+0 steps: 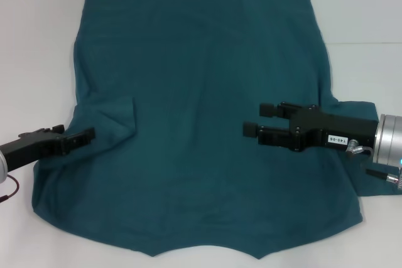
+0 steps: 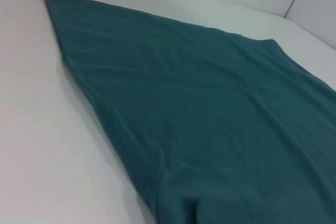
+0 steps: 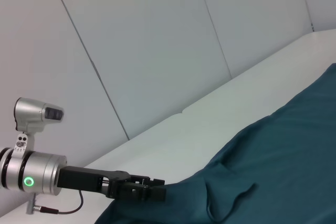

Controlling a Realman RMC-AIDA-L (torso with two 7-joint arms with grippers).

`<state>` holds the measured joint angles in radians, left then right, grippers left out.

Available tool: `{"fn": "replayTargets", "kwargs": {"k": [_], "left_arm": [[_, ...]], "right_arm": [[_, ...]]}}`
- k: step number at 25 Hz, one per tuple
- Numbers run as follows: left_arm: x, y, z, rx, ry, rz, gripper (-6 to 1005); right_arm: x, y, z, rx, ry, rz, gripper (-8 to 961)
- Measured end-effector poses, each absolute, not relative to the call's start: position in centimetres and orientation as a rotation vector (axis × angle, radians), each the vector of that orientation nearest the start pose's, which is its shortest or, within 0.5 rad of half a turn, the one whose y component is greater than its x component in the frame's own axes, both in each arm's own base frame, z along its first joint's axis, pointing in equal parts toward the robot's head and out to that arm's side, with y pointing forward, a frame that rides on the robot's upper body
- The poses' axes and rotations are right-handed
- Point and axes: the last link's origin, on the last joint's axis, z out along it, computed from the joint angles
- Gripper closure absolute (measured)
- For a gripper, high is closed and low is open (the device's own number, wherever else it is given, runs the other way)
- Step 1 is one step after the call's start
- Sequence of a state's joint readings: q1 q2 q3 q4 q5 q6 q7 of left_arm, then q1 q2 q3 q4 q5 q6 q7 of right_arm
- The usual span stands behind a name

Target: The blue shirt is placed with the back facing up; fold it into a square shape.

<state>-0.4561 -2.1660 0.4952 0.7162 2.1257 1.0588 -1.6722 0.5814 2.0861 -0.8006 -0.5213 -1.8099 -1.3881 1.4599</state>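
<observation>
Right hand [image 1: 252, 119] wide, level over blue shirt [image 1: 201, 92] | left hand [image 1: 88, 135] at shirt's edge, grip unclear

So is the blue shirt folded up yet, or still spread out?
Mostly spread out: the blue shirt lies flat across the table, with only a small fold by the left gripper.

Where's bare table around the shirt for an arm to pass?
Bare white table borders the blue shirt on the robot's left and along the far right. Crowded: left gripper at the left edge, right gripper over the shirt's right half.
</observation>
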Motion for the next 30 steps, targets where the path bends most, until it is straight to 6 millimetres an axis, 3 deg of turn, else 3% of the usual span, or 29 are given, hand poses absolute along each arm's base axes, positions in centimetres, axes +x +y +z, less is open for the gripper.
{"fn": "replayTargets", "kwargs": {"k": [9,23,28,30], "left_arm": [[-34.60,34.50,1.05,-2.047,-1.192,-0.471,223],[-34.59,34.53,1.26,-2.044,-1.190,-0.472,677],[-34.63,34.52,1.42,-2.041,-1.188,-0.471,911],[-34.66,34.51,1.46,-2.040,-1.188,-0.471,942]], "right_arm": [[24.59,34.99,-2.80,-2.615,0.834,0.825,128],[24.66,34.83,-2.82,-2.617,0.836,0.828,129],[24.65,34.83,-2.81,-2.618,0.836,0.829,128],[24.65,34.83,-2.81,-2.618,0.836,0.829,128]]}}
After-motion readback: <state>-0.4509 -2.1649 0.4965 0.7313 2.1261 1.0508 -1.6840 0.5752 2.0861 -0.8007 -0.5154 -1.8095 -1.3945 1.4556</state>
